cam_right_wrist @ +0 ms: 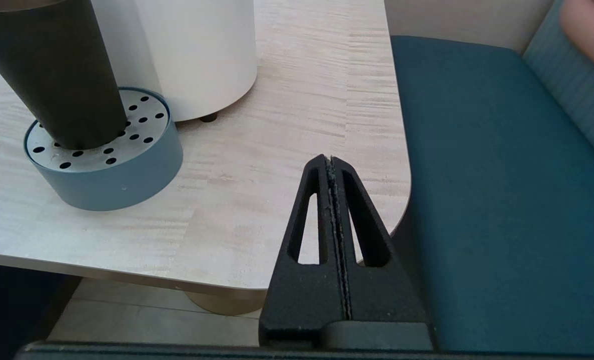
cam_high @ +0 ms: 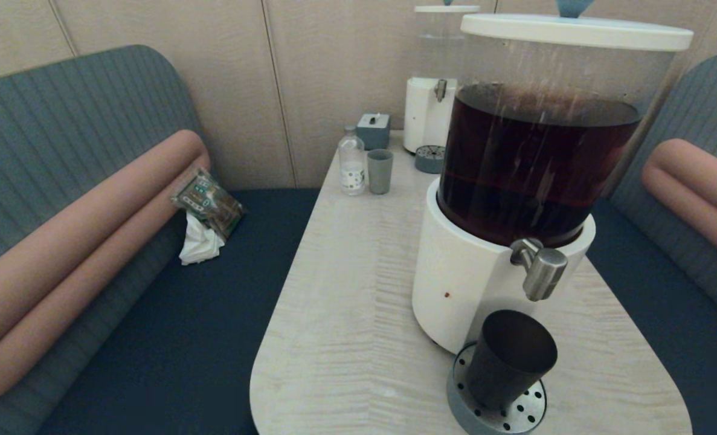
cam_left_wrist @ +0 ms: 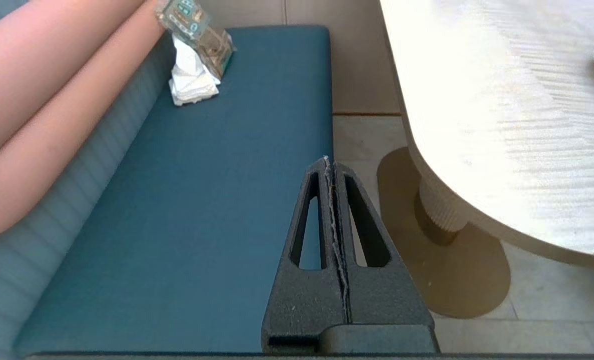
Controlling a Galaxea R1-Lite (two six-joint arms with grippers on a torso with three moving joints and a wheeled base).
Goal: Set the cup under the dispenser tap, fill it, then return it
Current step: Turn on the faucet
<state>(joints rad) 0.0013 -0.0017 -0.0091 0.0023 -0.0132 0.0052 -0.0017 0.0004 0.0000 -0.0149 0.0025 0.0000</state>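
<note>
Cup on drip tray, both hands parked

The cup (cam_high: 509, 359) stands upright on the round drip tray (cam_high: 518, 414) at the desk's (cam_high: 346, 302) near end, under the tap (cam_high: 539, 269) (nothing touching it). Left hand (cam_left_wrist: 331, 165) w/ fingers together, over the left bench seat. Right hand (cam_right_wrist: 329, 162) likewise together, low by the desk's near right corner.

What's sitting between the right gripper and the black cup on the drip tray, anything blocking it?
Nothing visible. The right gripper, fingers shut, hangs off the table's near corner, and only bare table lies between it and the cup. The cup stands on the perforated drip tray below the dispenser tap. The left gripper is parked over the bench.
</note>
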